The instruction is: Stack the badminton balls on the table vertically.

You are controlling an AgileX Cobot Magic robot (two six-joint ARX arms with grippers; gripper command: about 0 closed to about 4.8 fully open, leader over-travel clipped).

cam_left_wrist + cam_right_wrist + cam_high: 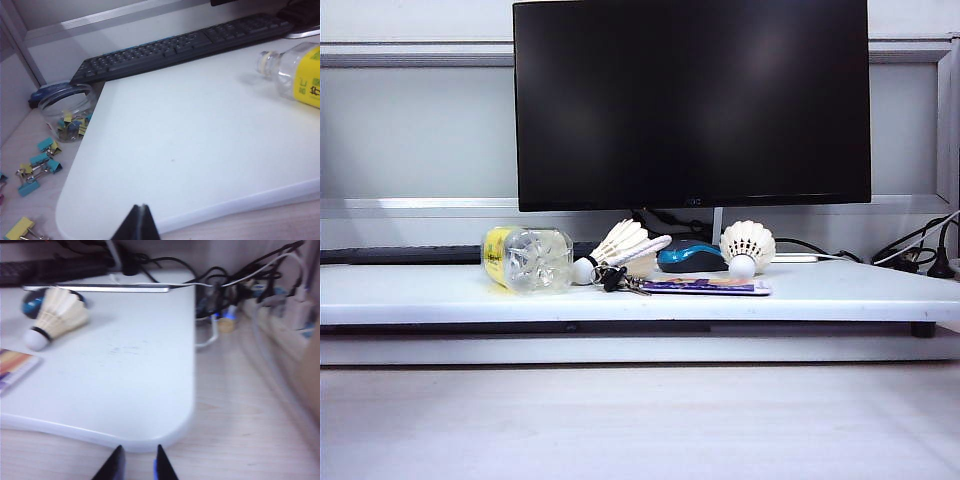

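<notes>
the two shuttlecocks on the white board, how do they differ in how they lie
The left shuttlecock lies sideways beside the bottle, cork to the left. The right shuttlecock points its cork toward the camera, its skirt showing as a round fan beside the blue mouse. Both are white, lie on the table, unstacked, and neither tool is near them.

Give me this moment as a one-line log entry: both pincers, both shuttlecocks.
left pincer: shut, off board | right pincer: slightly open, empty, off board | left shuttlecock: lying, untouched | right shuttlecock: lying, untouched | stack: not started
</notes>
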